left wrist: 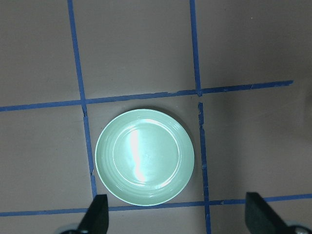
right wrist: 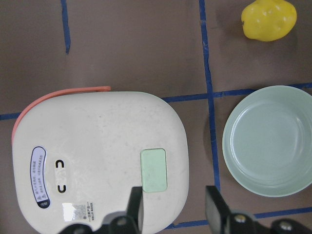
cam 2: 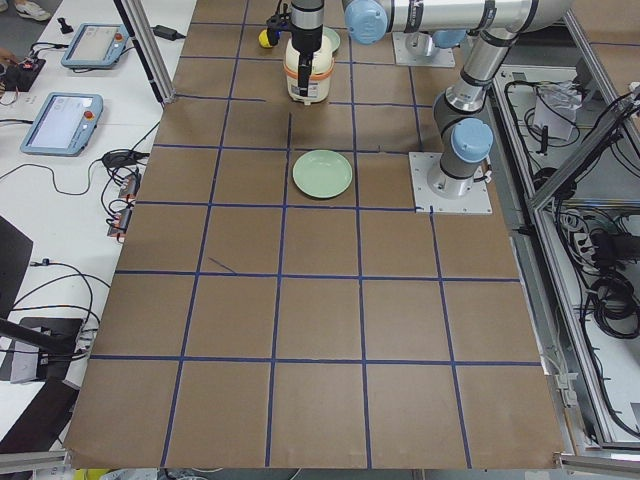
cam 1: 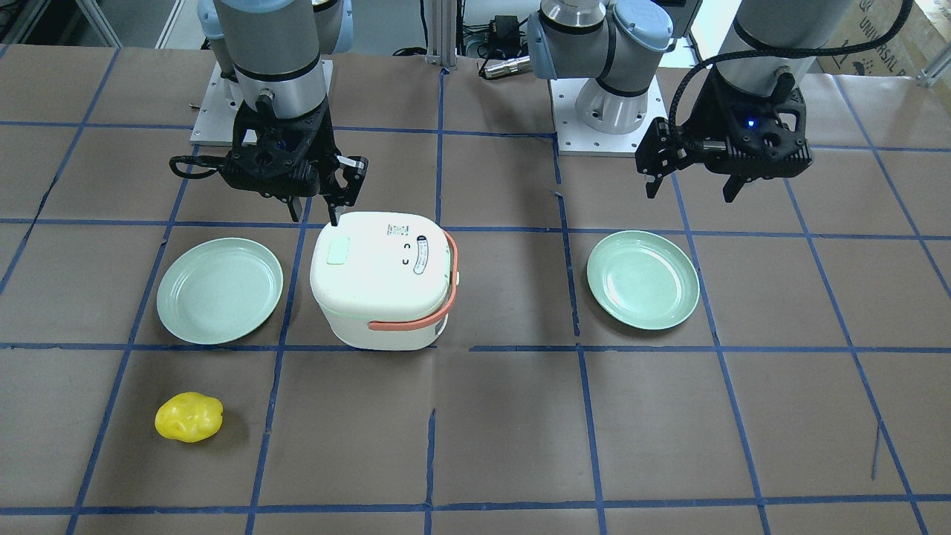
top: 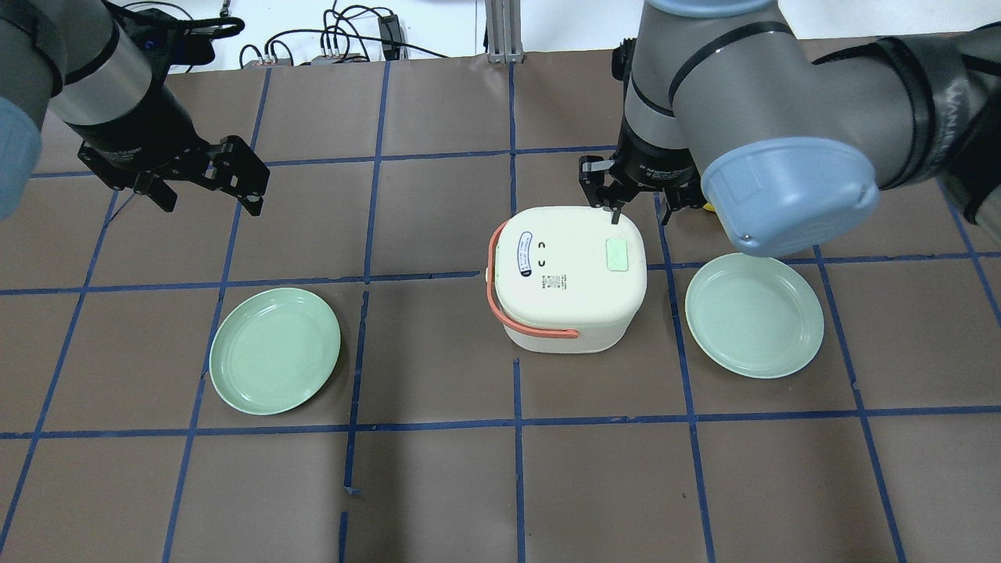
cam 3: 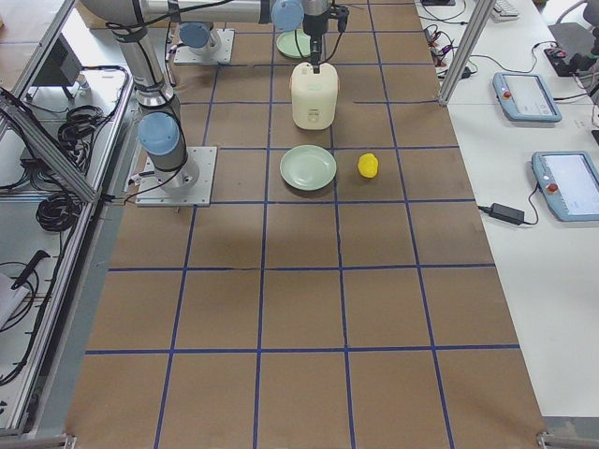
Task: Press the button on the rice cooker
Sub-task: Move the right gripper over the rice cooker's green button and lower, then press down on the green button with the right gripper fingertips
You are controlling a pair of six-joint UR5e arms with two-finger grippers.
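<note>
Rice cooker [right wrist: 97,161] | right hand [right wrist: 174,202] spread | wrist view: one finger [right wrist: 136,202] over lid [right wrist: 87,126]

We see two arms of one make: the left arm [cam 1: 773,37] and the right arm [cam 1: 275,44] are smooth silver-grey tubes ringed with thin black bands, their joints closed by rounded pale blue caps [top: 786,188]. Each stands on a white square base plate [cam 1: 572,141] dotted with small screws. The left gripper [cam 1: 692,195] and the right gripper [cam 1: 316,214] are matte black, ribbed along the body, with slim dark fingers [cam 1: 653,182]. A black corrugated cable [cam 1: 787,56] runs over the left wrist, where a small blue light [cam 1: 750,123] glows.
</note>
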